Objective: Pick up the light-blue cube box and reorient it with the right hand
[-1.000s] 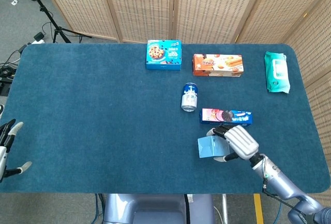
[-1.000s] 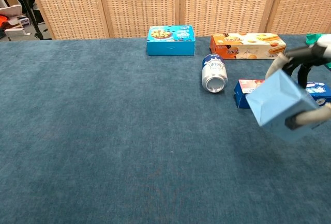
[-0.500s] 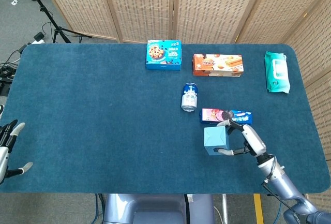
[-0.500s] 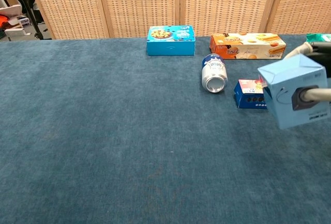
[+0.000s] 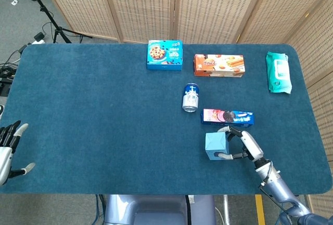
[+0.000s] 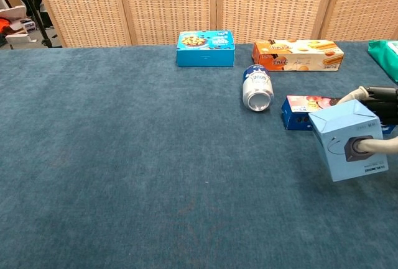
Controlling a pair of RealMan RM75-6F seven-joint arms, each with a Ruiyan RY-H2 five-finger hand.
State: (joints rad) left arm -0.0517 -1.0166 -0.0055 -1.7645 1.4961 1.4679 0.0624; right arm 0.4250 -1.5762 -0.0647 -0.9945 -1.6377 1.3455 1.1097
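Light-blue cube box [image 5: 216, 145] pinched by right robot hand [image 5: 244, 144] | near cookie pack [image 5: 227, 116] | left robot hand [image 5: 6, 149] spread, holding nothing

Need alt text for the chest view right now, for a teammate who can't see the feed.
The right hand grips the light-blue cube over the right half of the blue table. Behind it lie a dark-blue cookie pack and a can on its side; a blue box and an orange box sit further back.
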